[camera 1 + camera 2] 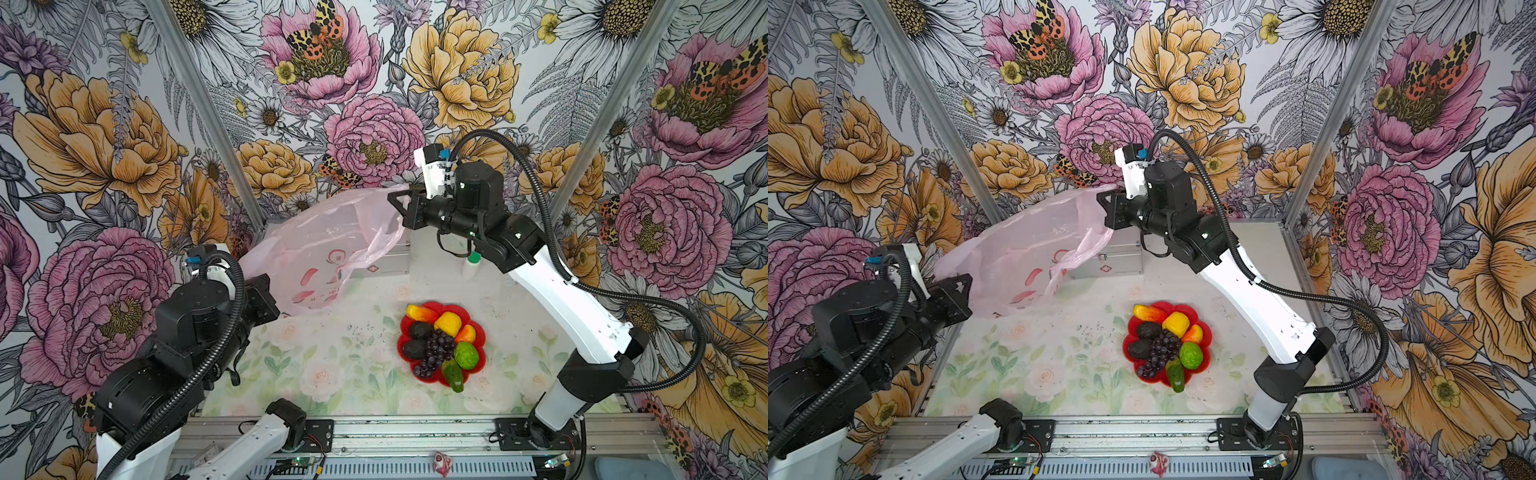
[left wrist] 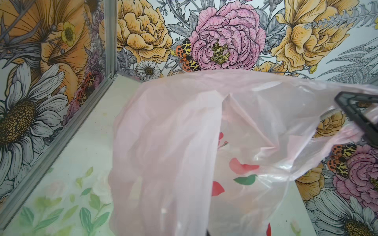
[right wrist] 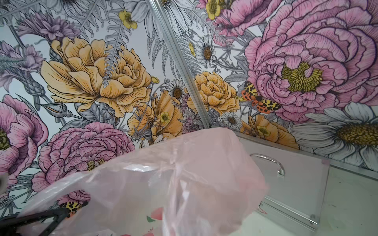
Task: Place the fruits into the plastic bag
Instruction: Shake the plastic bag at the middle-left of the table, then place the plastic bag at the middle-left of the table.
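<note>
Stretching plastic bag (image 1: 316, 249) between arms, likely to hold mouth open for loading: left gripper (image 1: 274, 303) pressed together pinching one edge, right gripper (image 1: 395, 201) pinching opposite edge, lifted higher; fruits (image 1: 440, 345) heaped on red flower-shaped plate (image 1: 481, 332), well apart from both grippers, nearer right arm

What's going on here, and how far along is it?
Both arms are on the plastic bag. The left gripper is shut on its lower side and the right gripper is shut on its upper edge, so the bag hangs stretched between them, partly in front of the silver case. The fruits all lie piled on the red plate. None appears to be in the bag yet.
</note>
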